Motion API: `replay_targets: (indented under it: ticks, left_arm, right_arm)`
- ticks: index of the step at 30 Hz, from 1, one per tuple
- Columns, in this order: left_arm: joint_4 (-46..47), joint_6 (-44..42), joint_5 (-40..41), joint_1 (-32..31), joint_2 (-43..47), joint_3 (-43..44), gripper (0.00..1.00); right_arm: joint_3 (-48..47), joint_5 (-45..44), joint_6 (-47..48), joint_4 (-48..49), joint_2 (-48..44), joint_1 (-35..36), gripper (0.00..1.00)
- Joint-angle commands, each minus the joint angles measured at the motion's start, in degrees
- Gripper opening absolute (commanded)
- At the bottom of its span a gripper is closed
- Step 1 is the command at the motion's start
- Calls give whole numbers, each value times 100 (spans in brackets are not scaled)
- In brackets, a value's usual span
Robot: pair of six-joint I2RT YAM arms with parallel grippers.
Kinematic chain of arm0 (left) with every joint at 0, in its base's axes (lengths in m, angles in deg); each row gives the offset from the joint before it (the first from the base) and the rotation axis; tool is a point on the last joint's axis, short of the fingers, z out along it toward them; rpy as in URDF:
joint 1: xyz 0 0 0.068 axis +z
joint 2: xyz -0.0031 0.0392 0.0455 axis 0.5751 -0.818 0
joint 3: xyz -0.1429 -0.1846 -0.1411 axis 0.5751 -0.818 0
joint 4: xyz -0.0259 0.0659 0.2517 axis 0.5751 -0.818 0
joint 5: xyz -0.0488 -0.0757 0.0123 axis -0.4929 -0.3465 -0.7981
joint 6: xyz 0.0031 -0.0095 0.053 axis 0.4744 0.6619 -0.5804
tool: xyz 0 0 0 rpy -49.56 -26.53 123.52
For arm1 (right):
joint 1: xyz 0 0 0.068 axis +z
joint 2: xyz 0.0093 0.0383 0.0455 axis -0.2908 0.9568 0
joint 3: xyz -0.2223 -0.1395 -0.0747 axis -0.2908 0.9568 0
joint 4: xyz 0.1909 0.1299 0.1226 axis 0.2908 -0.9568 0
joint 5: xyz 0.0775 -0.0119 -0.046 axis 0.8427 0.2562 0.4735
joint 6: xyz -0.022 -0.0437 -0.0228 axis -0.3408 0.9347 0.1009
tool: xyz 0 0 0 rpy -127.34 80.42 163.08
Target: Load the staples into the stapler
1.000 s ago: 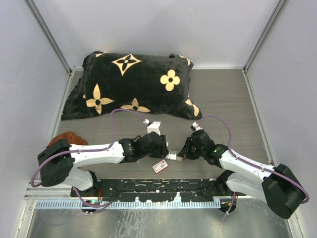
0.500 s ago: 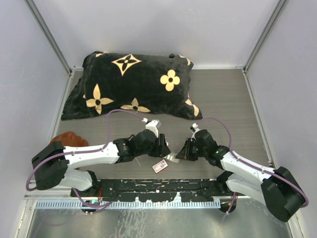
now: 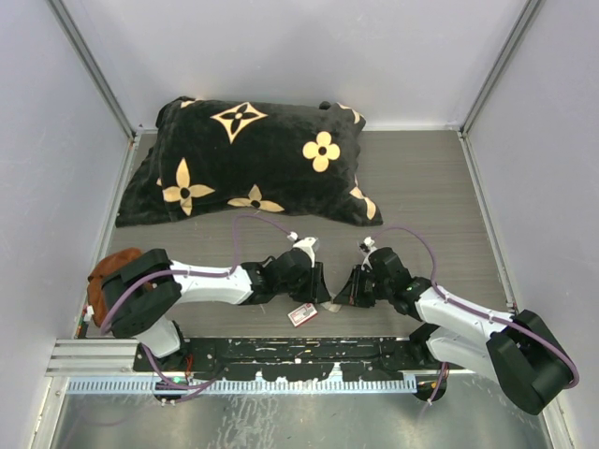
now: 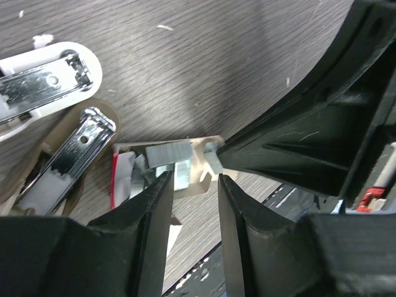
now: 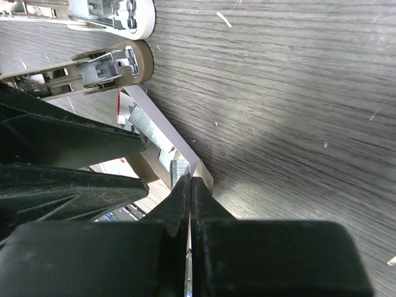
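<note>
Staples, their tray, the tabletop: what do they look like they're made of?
Staples: metal, going by the matte silvery-grey, ridged strips.
Tray: thin card or plastic, matte beige with thin walls; can't tell which.
Tabletop: probably laminate, grey wood-grain print with low sheen.

Black pillow [image 3: 248,159] with tan flower and star motifs lies across the far left part of the grey wood-grain table [image 3: 430,187], its long side roughly parallel to the pale rear wall [image 3: 299,56] and close to it. Reddish-brown fuzzy lump [image 3: 108,271], partly hidden, sits at the near left of the table, well apart from the pillow; what it is cannot be told. Near edge: black strip [image 3: 299,351] with scuffed pale patches, then a perforated metal rail [image 3: 103,384] and a bare steel sheet [image 3: 281,421]; small white flecks [image 5: 224,19] lie scattered on the wood.
</note>
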Motion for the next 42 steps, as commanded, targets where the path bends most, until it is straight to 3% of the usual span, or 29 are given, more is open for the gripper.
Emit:
replay_targets:
  ticks: [1, 15, 42]
  left_arm:
    - [871, 365, -166, 18, -83, 92, 36]
    - [997, 907, -309, 17, -578, 232, 33]
    - [1023, 1455, -362, 12, -1006, 436, 15]
  right_arm:
    - [26, 121, -62, 303, -37, -31, 1]
    - [38, 179, -67, 347, -63, -67, 1]
    - [0, 355, 153, 481, 15, -76, 1]
